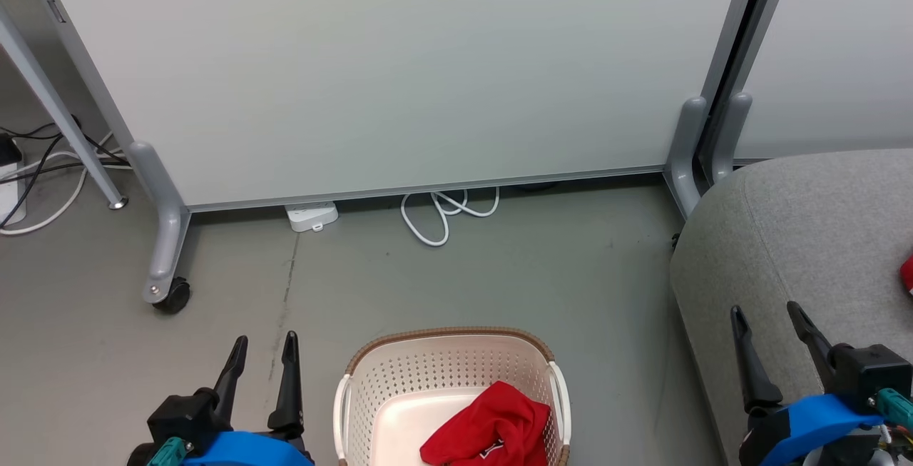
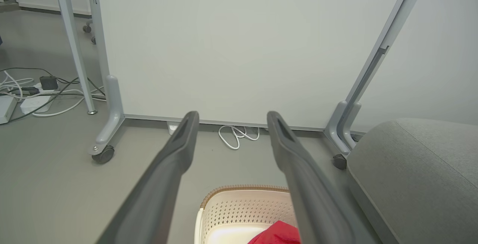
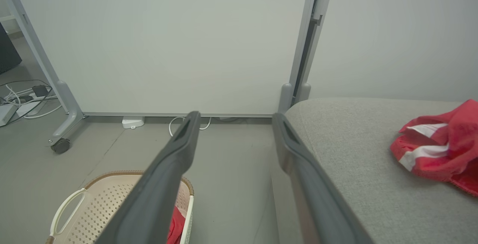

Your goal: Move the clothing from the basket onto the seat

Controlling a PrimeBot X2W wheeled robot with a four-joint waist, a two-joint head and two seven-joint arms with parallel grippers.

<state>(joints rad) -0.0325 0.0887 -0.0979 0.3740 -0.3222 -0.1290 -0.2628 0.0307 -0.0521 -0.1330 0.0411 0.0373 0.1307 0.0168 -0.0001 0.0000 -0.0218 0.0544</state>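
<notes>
One red garment (image 1: 488, 427) lies crumpled in the basket (image 1: 428, 370), pushed toward its right wall. The other garment (image 3: 437, 148) is already on the seat (image 1: 806, 237), well in from the rounded edge. The task looks about half done, and the step in hand is reaching for the piece left in the basket.

The left gripper (image 1: 265, 339) hovers over the floor (image 1: 613, 309) just left of the basket, and the right gripper (image 1: 764, 309) hangs above the seat's near edge. Both have fingers spread wide and hold nothing.

The next move probably calls for one gripper to dip inside the brown rim and pinch a raised fold. It would then lift clear of the rim and carry the garment right, over the seat's edge.

The basket wall and handle crowd the garment on its right. A strip of bare floor separates the basket from the seat. The partition panel (image 1: 428, 73) and white cable (image 1: 442, 213) stand well behind.
</notes>
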